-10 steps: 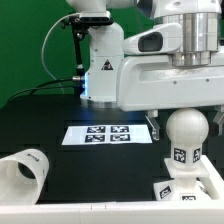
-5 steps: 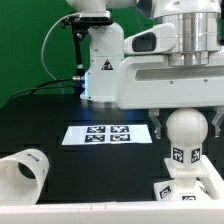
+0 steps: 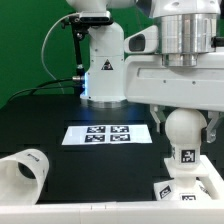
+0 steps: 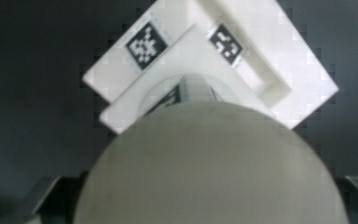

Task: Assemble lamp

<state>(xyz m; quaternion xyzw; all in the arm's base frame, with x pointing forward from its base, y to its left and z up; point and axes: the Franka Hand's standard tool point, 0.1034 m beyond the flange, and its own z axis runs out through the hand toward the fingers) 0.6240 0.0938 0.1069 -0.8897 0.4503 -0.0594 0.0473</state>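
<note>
**Operator:** What has the hand got, and where do the parts sit?

**Spotter:** Your hand [image 3: 186,124] is clamped on the bulb [image 3: 187,142], with its dark fingers [image 3: 158,122] on either side of the round head. The bulb stands upright on the base [image 3: 190,190], at the exterior view's lower right, near the front edge of the black worktop [image 3: 50,115]. The shade [image 3: 22,172] lies on its side well apart, at that view's lower left, with its open mouth toward the camera. The marker board [image 3: 108,134] lies flat farther back, between the two.

**Operator:** Does the wrist view give me more?

**Spotter:** It gives you what the exterior view cuts off. You see the base from above, a white block with square tags [image 4: 146,45] on its upper face and dark worktop around it. The bulb's head fills the near part of that picture, and the fingers show only as dark slivers at its flanks. Only the exterior view shows you the shade and the marker board.

**Operator:** Anything changed over the last second?

**Spotter:** The white housing of your arm [image 3: 190,75] above the hand has shifted toward the exterior view's left. The finger on that side looks a little tighter to the head. Bulb, base, shade and marker board lie where they were.
</note>
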